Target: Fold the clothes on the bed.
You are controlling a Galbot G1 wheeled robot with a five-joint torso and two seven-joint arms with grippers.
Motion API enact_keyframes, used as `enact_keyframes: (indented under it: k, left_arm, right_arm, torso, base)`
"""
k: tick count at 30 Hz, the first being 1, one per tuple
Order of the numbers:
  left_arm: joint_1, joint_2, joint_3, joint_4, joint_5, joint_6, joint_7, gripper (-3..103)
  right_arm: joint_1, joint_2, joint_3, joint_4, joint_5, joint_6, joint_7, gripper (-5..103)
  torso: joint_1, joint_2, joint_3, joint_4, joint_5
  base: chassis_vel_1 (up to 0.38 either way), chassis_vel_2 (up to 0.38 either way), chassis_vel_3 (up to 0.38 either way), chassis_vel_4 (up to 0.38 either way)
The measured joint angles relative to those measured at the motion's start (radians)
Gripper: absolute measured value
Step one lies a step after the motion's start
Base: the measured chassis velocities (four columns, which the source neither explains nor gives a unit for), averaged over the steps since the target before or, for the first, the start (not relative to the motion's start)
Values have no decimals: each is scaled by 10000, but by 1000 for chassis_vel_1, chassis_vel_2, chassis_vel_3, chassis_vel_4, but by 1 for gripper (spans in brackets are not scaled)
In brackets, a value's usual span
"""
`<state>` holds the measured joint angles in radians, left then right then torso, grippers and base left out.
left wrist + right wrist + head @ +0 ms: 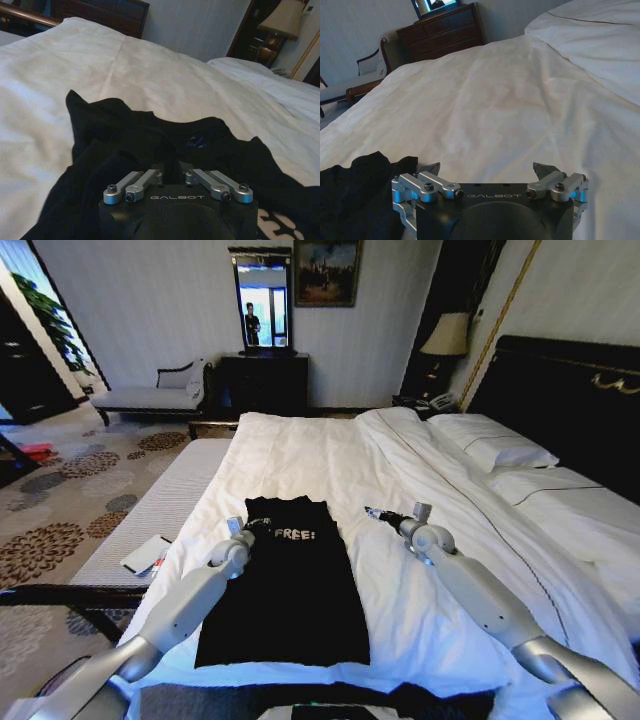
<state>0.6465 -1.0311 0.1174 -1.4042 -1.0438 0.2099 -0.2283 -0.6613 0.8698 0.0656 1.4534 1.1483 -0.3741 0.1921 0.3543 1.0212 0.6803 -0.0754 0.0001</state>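
One black top (pixel 288 590) with white "FREE!" lettering lies flat on the white duvet of one bed (pixel 400 480), lower centre of the head view, collar end pointing up the frame. At least two pillows (pixel 500 445) sit at the right by the dark headboard. One small flat pale object (pixel 146 554) rests on the grey bench strip at lower left (can't tell what it is).

Two arms, both reaching forward from the bottom of the frame. The left gripper (pixel 243 531) is at the top's upper left corner, by the shoulder; in the left wrist view its linkage bars are drawn in toward the middle and the left gripper (pixel 175 167) tips sink into bunched black cloth, so it looks closed on the top (fingertips themselves hidden in the folds).

The right gripper (pixel 378 514) hovers low over bare duvet just right of the top's upper right corner, not touching the cloth. In the right wrist view the right gripper (pixel 487 169) has its fingers spread wide, nothing between them, with the top's edge (pixel 357 192) beside the nearer finger.
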Motion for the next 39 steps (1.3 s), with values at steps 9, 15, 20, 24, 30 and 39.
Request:
enact_keyframes:
  k: [9,15,20,24,30,39]
  left_arm:
    - [401,641,-375,-880,-18,31,11,50]
    - [485,832,-1022,-969,-410,-3,7,77]
    - [231,806,-1452,-353,-860,-8,23,93]
    - [-180,660,-1547,386,-1148,85,180,99]
    - [-1041,59,-1483,1899,-1281,325,696,100]
    - [-2419,-853,-966,4325,-232,90,1681,100]
  right_arm:
    - [96,159,-66,-129,-3,1,-115,100]
    - [486,286,-350,-297,140,8,-256,100]
    - [790,386,-610,-371,260,6,-278,100]
    - [873,439,-712,-437,266,5,-275,100]
    - [746,441,-687,-430,205,4,-228,100]
    - [673,383,-540,-418,198,4,-198,100]
  torso:
    - [0,0,0,1,-2]
    - [0,0,0,0,-3]
    - [0,0,0,1,-3]
    - [0,0,0,3,-2]
    - [1,-1,1,-4,2]
    - [1,-1,1,0,1]
  base:
    - [0,0,0,0]
    - [0,0,0,0]
    - [0,0,0,0]
    - [0,0,0,0]
    - [0,0,0,0]
    - [0,0,0,0]
